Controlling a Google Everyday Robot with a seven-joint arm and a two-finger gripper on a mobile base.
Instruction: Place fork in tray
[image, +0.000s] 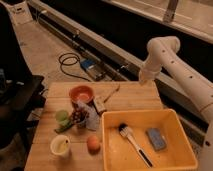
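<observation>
Fork (112, 93) on table (135, 98) near orange bowl (81, 93); tool (144, 79) over far edge, grip state unreadable.

The pale wooden worktop (134, 101) stands on a grey speckled floor (42, 42) in dim, warm light, with a dark piece of furniture (17, 100) just off its left edge. Beyond the far edge a long metal rail (102, 44) runs slantwise from upper left to right with a black wall behind it, and a coiled black cable (67, 60) and a small blue box (89, 65) lie on the floor before the rail. The gripper (145, 76) hangs near the far right corner, in front of that rail, and a white panel (20, 11) leans far beyond the far left corner.
</observation>
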